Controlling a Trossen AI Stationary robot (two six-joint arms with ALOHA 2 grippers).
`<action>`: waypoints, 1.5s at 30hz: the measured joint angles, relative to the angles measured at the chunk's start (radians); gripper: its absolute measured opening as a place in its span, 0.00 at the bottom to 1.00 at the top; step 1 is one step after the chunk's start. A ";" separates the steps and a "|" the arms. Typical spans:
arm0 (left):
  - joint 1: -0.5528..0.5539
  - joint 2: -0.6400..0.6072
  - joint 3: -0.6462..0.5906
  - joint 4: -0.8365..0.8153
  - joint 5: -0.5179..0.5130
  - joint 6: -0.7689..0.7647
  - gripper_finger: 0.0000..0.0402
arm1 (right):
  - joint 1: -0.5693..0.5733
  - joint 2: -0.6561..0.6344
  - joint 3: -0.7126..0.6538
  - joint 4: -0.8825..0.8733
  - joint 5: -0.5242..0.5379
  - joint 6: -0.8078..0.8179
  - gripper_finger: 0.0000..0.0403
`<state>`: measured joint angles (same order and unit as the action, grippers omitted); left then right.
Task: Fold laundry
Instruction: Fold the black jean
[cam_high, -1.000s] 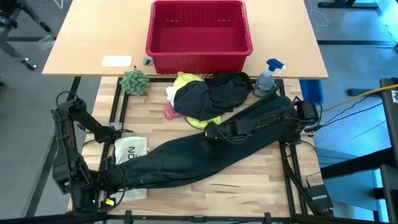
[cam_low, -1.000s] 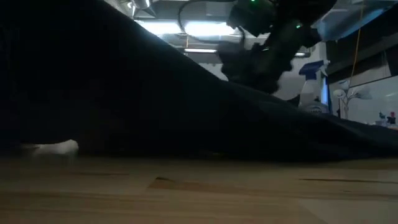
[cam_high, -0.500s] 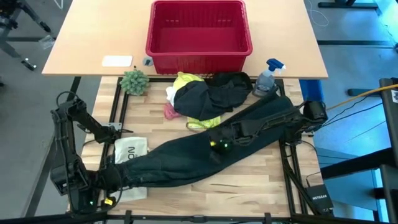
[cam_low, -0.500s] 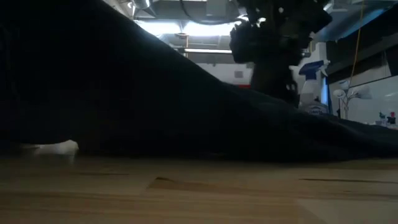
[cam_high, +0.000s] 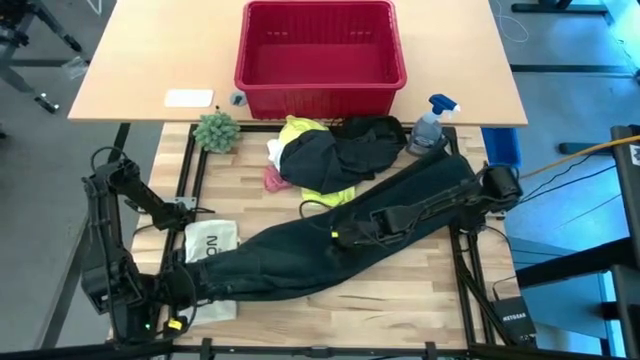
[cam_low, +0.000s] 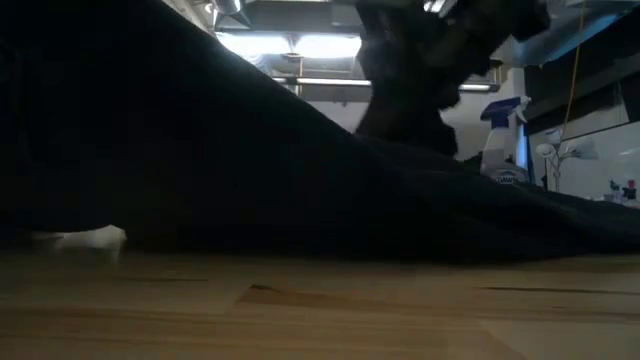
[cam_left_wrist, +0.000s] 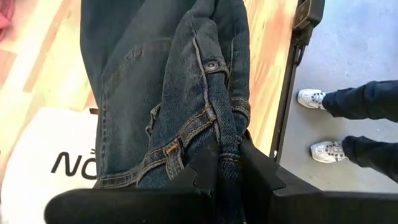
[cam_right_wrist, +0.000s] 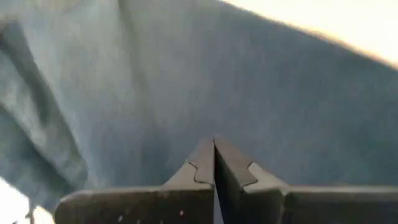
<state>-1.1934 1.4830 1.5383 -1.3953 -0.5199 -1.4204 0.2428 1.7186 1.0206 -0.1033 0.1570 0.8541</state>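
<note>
The left gripper is raised at the near left corner, its fingers clamped on a pinched fold of denim waistband. Its arm folds up along the left edge. The right arm reaches in from the right edge toward the middle, wrist angled down, and the right gripper has its fingers pressed together.

From my low view the dark trousers block nearly everything toward 9 o'clock. The white printed item shows me only 2 or 3 letters, the rest under denim. The right gripper view is blurred. A person's legs are cut off at 3 o'clock.
</note>
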 joint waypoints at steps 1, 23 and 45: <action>0.000 0.000 0.000 0.000 0.008 0.002 0.08 | -0.001 -0.007 0.007 -0.002 0.027 -0.018 0.00; -0.018 -0.004 0.091 -0.063 0.073 0.089 0.08 | -0.027 -0.017 0.085 -0.264 -0.165 -0.129 0.00; 0.173 -0.005 0.004 -0.017 -0.073 0.264 0.08 | -0.021 0.028 0.486 0.131 -0.073 -0.650 0.45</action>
<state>-1.0203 1.4784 1.5425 -1.4119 -0.5926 -1.1562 0.2214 1.7466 1.5066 0.0279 0.0841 0.2045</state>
